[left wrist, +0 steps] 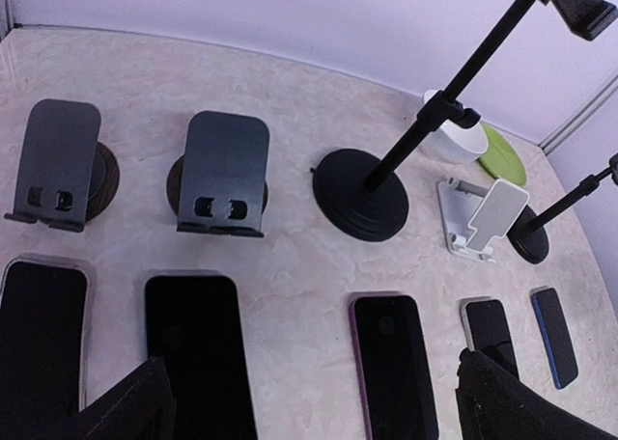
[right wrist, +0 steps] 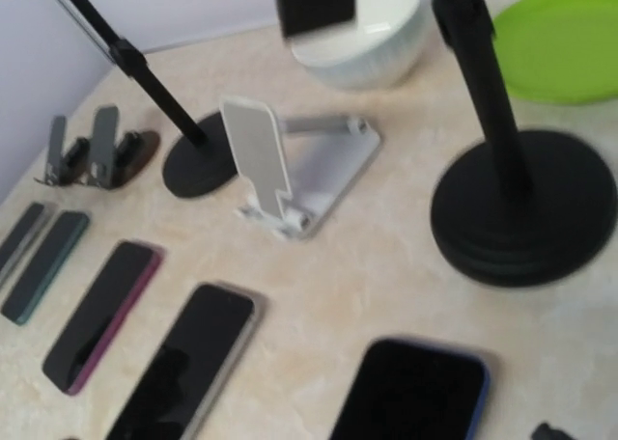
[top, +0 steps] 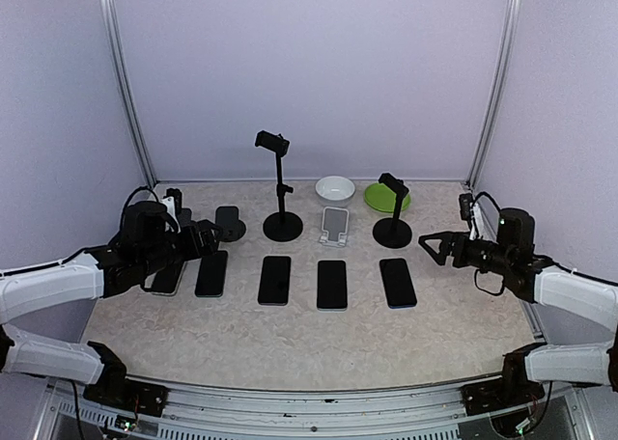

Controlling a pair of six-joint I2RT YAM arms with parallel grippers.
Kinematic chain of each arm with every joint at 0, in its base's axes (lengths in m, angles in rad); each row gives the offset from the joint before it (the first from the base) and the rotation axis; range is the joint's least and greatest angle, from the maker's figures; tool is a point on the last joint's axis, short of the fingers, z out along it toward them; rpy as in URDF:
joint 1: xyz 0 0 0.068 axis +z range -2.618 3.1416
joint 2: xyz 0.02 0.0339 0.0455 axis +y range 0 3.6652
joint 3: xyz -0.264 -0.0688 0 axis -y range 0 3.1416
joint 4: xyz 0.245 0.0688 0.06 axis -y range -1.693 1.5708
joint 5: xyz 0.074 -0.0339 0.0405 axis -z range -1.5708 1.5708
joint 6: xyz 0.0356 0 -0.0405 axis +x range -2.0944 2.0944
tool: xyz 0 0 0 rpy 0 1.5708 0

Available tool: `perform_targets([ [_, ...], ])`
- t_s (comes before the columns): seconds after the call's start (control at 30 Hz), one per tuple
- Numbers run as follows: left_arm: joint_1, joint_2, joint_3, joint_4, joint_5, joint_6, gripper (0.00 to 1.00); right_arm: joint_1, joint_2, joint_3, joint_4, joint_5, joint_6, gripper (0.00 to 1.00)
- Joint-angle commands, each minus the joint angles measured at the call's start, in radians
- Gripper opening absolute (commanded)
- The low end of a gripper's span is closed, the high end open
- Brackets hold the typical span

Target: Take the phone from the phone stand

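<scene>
Several dark phones lie flat in a row on the table, among them a purple-edged one (top: 274,279) (left wrist: 396,363) and a blue-edged one (top: 397,282) (right wrist: 410,392). Behind them stand two small black stands (left wrist: 224,175) (left wrist: 58,165), a tall black clamp stand (top: 282,223), a white folding stand (top: 335,225) (right wrist: 280,170) and a short black clamp stand (top: 392,230). No stand holds a phone. My left gripper (top: 208,239) (left wrist: 319,411) is open and empty above the left phones. My right gripper (top: 432,247) is open and empty, right of the blue-edged phone.
A white bowl (top: 335,188) (right wrist: 362,35) and a green plate (top: 386,197) (right wrist: 560,40) sit at the back by the wall. Metal frame posts stand at the back corners. The short stand's heavy base (right wrist: 526,208) is close ahead of my right gripper.
</scene>
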Motion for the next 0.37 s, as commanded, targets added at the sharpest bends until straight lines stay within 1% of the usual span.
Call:
perform_targets([
  [0.0,0.003,-0.053,-0.063,-0.021,-0.043,-0.033,0.99,0.019,-0.02,-0.057,0.1,0.05,0.001,1.0],
  [0.17,0.003,-0.073,-0.105,0.001,-0.028,-0.059,0.99,0.023,-0.004,-0.086,0.133,0.055,0.006,1.0],
  [0.33,0.002,-0.074,-0.087,0.0,-0.03,-0.055,0.99,0.022,-0.016,-0.079,0.137,0.066,0.009,1.0],
])
